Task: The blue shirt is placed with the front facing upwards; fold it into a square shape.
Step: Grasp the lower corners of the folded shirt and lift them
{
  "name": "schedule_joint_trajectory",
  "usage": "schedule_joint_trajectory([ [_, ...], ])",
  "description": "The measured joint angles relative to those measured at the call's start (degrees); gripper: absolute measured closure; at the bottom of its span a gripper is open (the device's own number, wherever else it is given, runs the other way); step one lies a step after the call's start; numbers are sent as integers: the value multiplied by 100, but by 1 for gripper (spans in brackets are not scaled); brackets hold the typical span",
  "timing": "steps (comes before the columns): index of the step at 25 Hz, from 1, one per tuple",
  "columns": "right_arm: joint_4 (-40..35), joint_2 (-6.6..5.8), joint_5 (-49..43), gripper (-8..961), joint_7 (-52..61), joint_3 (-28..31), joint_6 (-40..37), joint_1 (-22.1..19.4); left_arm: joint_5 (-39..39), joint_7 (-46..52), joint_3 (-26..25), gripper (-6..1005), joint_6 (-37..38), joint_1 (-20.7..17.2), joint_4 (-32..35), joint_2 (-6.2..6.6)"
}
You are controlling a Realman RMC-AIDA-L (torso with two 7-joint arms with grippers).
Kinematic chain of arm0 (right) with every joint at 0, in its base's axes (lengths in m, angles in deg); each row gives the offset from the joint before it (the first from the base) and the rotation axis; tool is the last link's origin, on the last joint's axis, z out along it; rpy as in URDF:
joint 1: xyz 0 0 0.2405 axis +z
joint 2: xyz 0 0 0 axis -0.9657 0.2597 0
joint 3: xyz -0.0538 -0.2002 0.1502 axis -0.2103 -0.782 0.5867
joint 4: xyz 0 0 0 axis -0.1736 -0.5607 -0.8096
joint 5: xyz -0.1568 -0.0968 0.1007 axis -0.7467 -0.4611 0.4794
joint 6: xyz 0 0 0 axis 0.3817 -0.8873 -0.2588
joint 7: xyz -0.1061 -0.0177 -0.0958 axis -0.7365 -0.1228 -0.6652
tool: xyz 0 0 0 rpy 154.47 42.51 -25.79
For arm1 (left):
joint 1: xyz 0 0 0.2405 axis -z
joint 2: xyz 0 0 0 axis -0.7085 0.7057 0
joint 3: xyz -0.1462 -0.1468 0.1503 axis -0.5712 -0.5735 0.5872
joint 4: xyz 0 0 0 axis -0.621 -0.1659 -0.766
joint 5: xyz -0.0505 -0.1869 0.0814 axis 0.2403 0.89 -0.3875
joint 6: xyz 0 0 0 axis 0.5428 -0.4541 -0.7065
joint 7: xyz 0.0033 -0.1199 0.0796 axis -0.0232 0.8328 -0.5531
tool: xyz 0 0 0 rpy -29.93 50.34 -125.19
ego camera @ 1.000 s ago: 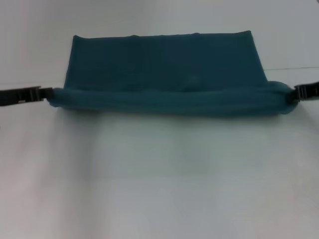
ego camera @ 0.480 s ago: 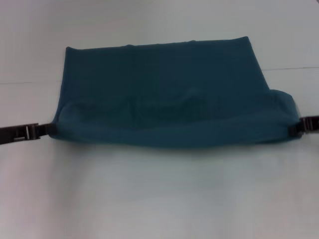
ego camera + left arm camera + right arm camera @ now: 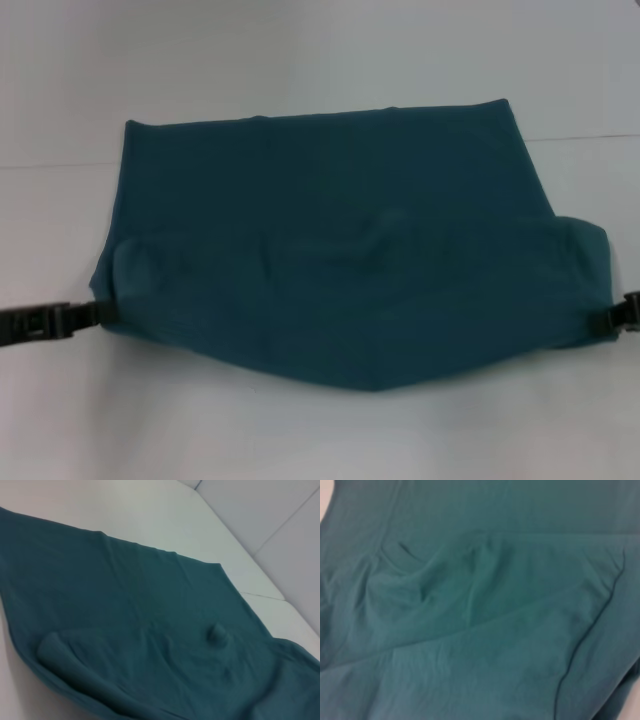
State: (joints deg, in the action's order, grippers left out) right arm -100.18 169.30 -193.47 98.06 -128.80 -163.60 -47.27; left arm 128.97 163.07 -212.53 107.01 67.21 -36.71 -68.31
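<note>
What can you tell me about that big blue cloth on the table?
The large dark teal-blue cotton shirt lies on the white table, folded over itself into a wide band. No lettering or collar shows. Its near edge sags to a point in the middle. The left hand and right hand meet its near corners.

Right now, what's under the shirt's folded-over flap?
More of the shirt itself, flat on the white table. Whatever lies between the layers is covered.
</note>
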Motion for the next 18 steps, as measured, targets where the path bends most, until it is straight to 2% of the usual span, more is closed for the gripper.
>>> schedule_joint_trajectory([
  [6, -9, -23, 12, 898, -45, 163, -403, -136, 1, 70, -213, 980, 456, -273, -255, -69],
  [11, -9, 17, 13, 897, -72, 209, -625, -268, -5, 70, -416, 980, 796, -492, -429, -122],
  [18, -10, 44, 17, 897, -108, 307, -856, -429, -15, 85, -444, 980, 1039, -712, -457, -157],
])
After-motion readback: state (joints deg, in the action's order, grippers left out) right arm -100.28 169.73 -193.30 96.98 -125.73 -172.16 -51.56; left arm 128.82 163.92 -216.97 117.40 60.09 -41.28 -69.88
